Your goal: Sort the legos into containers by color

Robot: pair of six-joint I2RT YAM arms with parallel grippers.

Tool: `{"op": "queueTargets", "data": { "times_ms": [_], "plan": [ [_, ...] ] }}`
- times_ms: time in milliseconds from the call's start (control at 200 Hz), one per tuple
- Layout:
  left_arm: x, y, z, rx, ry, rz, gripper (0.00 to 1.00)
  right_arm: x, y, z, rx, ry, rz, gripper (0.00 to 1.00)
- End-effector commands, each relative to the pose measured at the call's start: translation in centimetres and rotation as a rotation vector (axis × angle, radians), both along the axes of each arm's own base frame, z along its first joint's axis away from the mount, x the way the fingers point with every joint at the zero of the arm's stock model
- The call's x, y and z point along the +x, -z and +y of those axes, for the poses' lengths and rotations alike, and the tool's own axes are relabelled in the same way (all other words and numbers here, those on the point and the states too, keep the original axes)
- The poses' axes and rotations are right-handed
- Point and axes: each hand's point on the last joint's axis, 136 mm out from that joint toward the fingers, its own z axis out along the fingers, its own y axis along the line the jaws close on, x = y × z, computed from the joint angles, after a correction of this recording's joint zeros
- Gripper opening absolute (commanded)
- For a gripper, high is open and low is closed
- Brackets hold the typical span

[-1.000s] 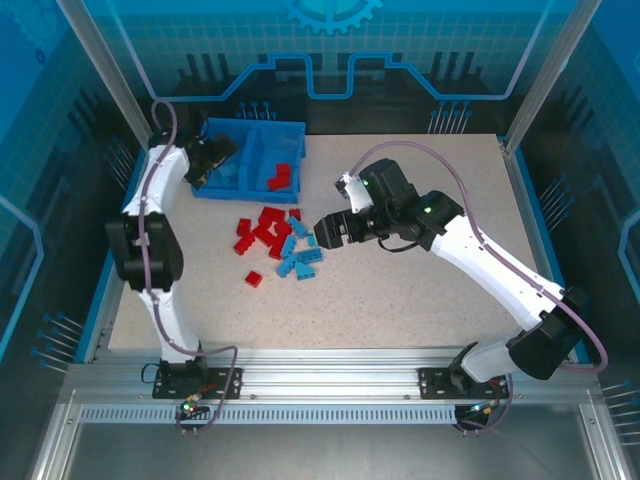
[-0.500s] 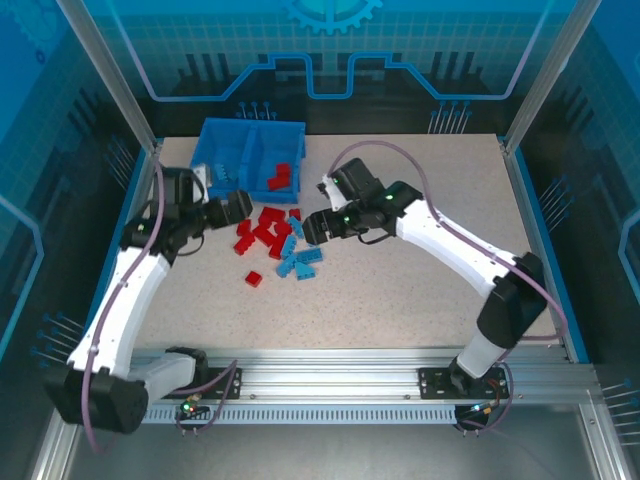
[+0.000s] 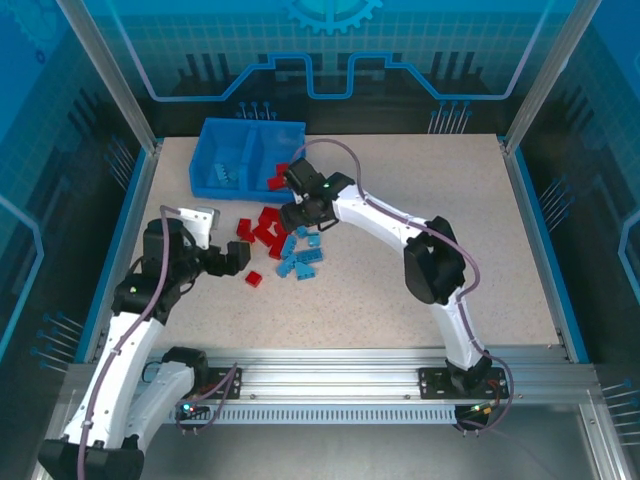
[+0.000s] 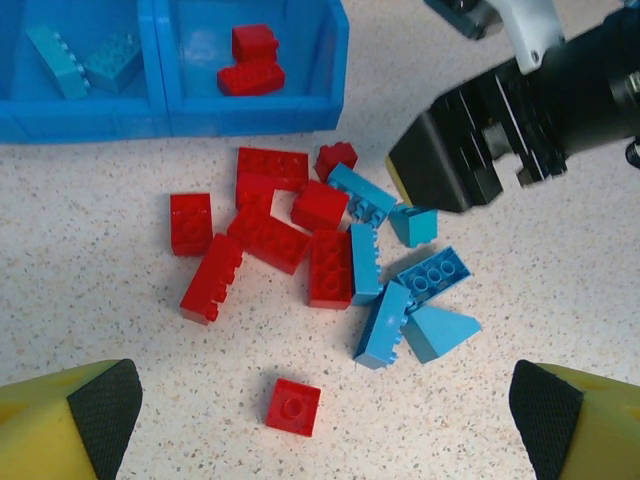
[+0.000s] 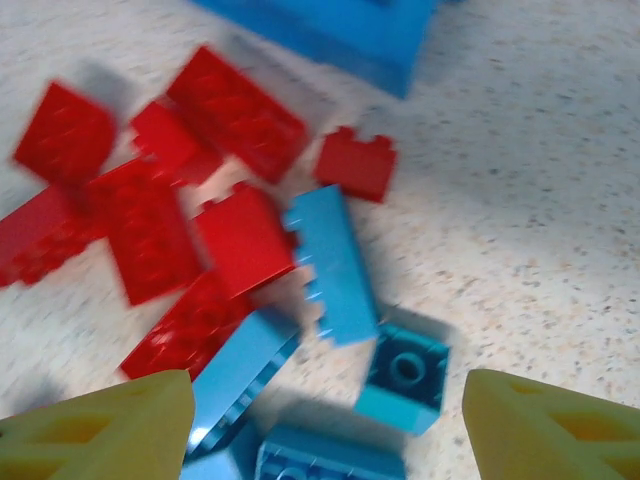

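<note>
The legos (image 4: 330, 265) lie in a mixed heap on the desk (image 4: 560, 300), between the two pairs of fingers, with the bin (image 4: 250, 115) just beyond (blue bricks in its left compartment, red in its right). The left fingers (image 4: 60, 425) have come back from the bin and face the heap, spread wide, empty. The right fingers (image 5: 540, 425), also spread, have moved above the heap; I judge another pick begins.

Bright even light, right wrist view motion-blurred
</note>
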Motion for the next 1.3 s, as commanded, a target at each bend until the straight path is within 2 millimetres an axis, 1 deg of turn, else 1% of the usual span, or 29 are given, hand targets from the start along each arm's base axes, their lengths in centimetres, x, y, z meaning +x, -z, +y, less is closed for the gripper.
{"op": "queueTargets", "data": {
  "times_ms": [0, 65, 120, 170, 180, 195, 255, 355, 425, 545, 625, 690, 755, 795, 955, 1060, 1136, 1196, 1251, 1296],
  "plan": [
    [0.8, -0.4, -0.5, 0.006, 0.04, -0.045, 0.99, 2.2, 0.6, 0.2, 0.03, 0.131, -0.02, 0.73],
    [0.8, -0.1, -0.7, 0.008, 0.057, -0.042, 0.99, 3.0, 1.6, 0.4, 0.037, 0.163, -0.031, 0.73],
    [0.9, 0.0, -0.8, 0.018, 0.066, -0.045, 0.99, 3.5, 1.9, 0.9, 0.052, 0.17, -0.046, 0.73],
    [0.9, 0.0, -0.7, 0.028, 0.07, -0.05, 0.99, 4.0, 1.7, 1.3, 0.07, 0.173, -0.063, 0.72],
    [1.0, 0.1, -0.7, 0.029, 0.071, -0.051, 0.99, 4.1, 2.7, 1.4, 0.059, 0.172, -0.053, 0.71],
    [1.0, 0.1, -0.7, 0.031, 0.07, -0.052, 0.99, 4.3, 3.2, 1.4, 0.059, 0.173, -0.049, 0.71],
    [1.0, 0.2, -0.7, 0.036, 0.073, -0.053, 0.99, 4.6, 4.0, 1.9, 0.069, 0.171, -0.038, 0.69],
    [1.0, 0.2, -0.8, 0.032, 0.077, -0.052, 0.99, 5.3, 5.3, 1.6, 0.047, 0.205, -0.025, 0.67],
    [1.0, 0.2, -0.8, 0.029, 0.079, -0.052, 0.99, 5.7, 5.8, 1.5, 0.043, 0.219, -0.038, 0.62],
    [1.0, 0.2, -0.8, 0.03, 0.079, -0.05, 0.99, 6.1, 7.1, 2.0, 0.045, 0.205, -0.019, 0.57],
    [1.1, 0.3, -0.8, 0.031, 0.08, -0.047, 0.99, 6.0, 7.7, 2.2, 0.043, 0.204, -0.003, 0.57],
    [1.1, 0.3, -0.8, 0.031, 0.079, -0.046, 0.99, 5.9, 8.2, 2.2, 0.047, 0.206, 0.01, 0.59],
    [1.1, 0.4, -0.8, 0.032, 0.08, -0.045, 0.99, 6.1, 8.3, 2.5, 0.066, 0.203, 0.02, 0.63],
    [1.1, 0.4, -0.8, 0.032, 0.08, -0.046, 0.99, 6.1, 8.4, 2.5, 0.067, 0.206, 0.026, 0.63],
    [1.2, 0.5, -0.8, 0.032, 0.08, -0.039, 0.99, 6.6, 8.6, 2.3, 0.066, 0.224, 0.018, 0.48],
    [1.1, 0.7, -0.8, 0.035, 0.078, -0.032, 0.99, 6.4, 8.2, 2.3, 0.065, 0.217, 0.019, 0.41],
    [1.2, 0.7, -0.7, 0.037, 0.075, -0.035, 0.99, 6.2, 7.6, 2.2, 0.069, 0.211, 0.008, 0.37],
    [1.2, 0.7, -0.7, 0.037, 0.076, -0.032, 0.99, 6.0, 7.0, 2.0, 0.071, 0.206, -0.001, 0.35],
    [1.2, 0.7, -0.7, 0.036, 0.075, -0.031, 0.99, 5.8, 5.9, 1.6, 0.069, 0.203, -0.02, 0.34],
    [1.1, 0.7, -0.7, 0.036, 0.075, -0.032, 0.99, 5.6, 4.7, 1.4, 0.073, 0.195, -0.041, 0.34]
  ]
}}
